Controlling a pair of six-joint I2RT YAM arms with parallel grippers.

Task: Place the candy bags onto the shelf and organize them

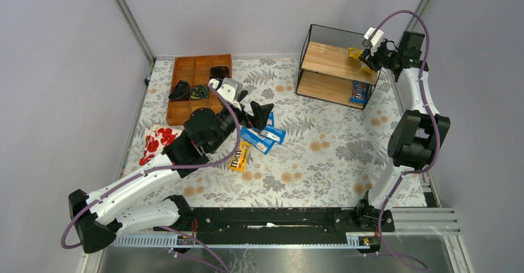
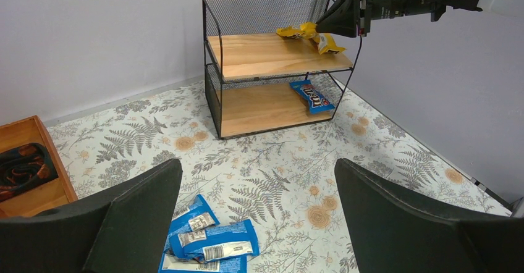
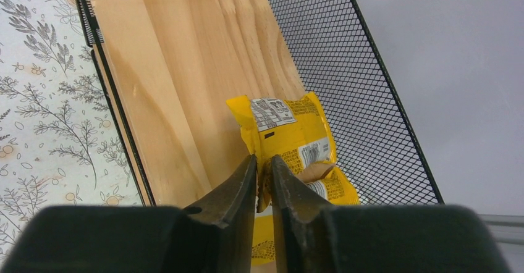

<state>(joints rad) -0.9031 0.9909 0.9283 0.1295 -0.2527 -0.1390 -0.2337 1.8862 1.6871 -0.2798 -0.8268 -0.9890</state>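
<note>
The shelf (image 1: 330, 63) stands at the back right. Two yellow candy bags (image 2: 296, 32) lie on its top board (image 3: 185, 69), and a blue one (image 1: 359, 91) is on the lower board. My right gripper (image 3: 264, 162) hovers over the top board's right end. Its jaws are narrowly parted, open, with the crimped edge of a yellow bag (image 3: 290, 131) loose in the gap. My left gripper (image 2: 259, 186) is wide open and holds nothing, high above three blue bags (image 2: 213, 239) in a pile on the cloth. One more yellow bag (image 1: 240, 155) lies near that pile.
A brown compartment tray (image 1: 185, 81) with dark items sits at the back left. A red-and-white floral pouch (image 1: 157, 142) lies beside my left arm. Grey walls close in the table on both sides and behind the shelf.
</note>
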